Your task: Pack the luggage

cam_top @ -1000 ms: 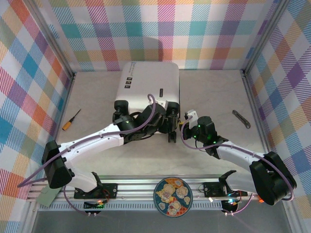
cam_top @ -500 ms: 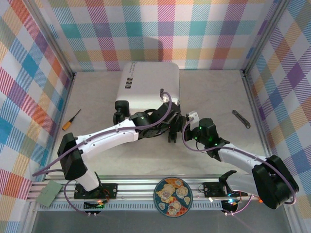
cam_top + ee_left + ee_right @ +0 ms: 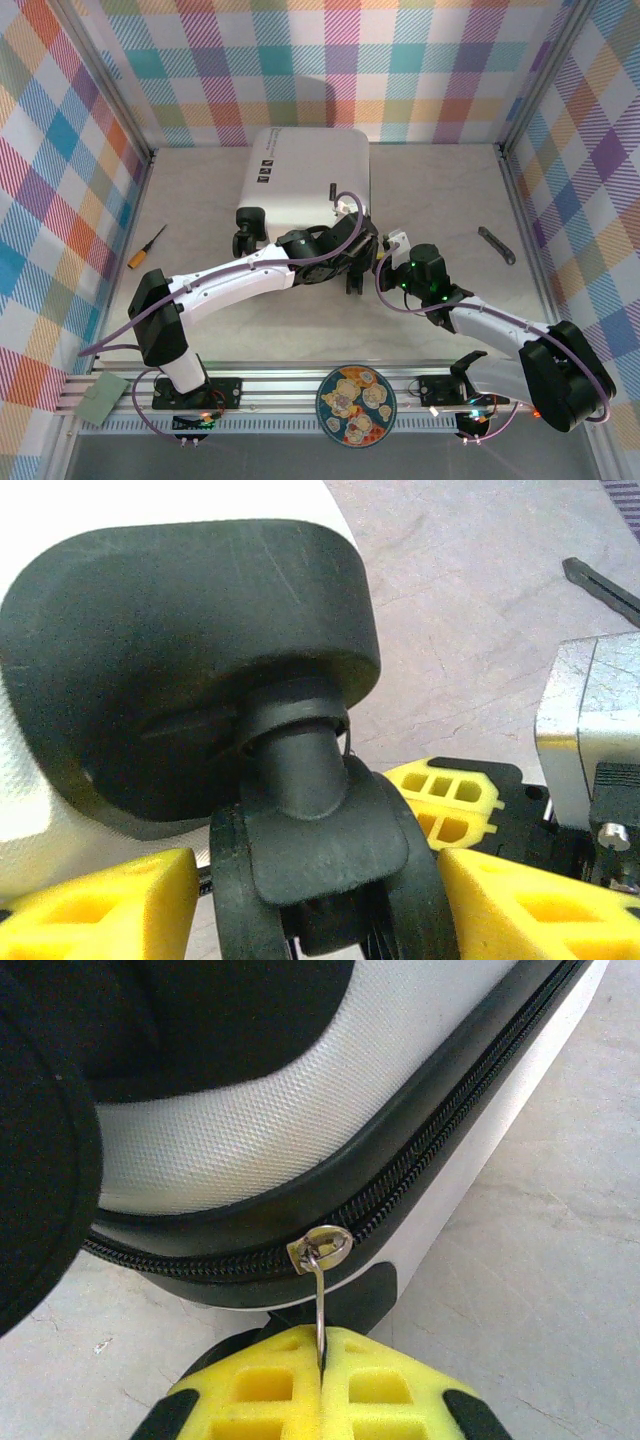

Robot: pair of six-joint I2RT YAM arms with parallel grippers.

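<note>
**Item: the luggage** [image 3: 305,175]. It is a white hard-shell case lying flat and closed on the desk [image 3: 440,190], upper centre of the overhead view.

**Handling, as I judge it:** the shell is rigid and smooth, likely slippery, and too broad for my fingers. It is the bulkiest thing here, so it is better dragged than lifted. The holds I can use are small: the wheel [image 3: 320,870], the zipper pull [image 3: 320,1310] and the handles.

**Left fingers** [image 3: 110,905]: these are spread to either side of the wheel at the case's lower right corner. They sit close against it, but I cannot tell whether they press it.

**Right fingers** [image 3: 270,1395]: these are pressed together, pinching the zipper pull. The pull hangs from the zipper band [image 3: 430,1170] directly above them, low in the wrist view.
</note>
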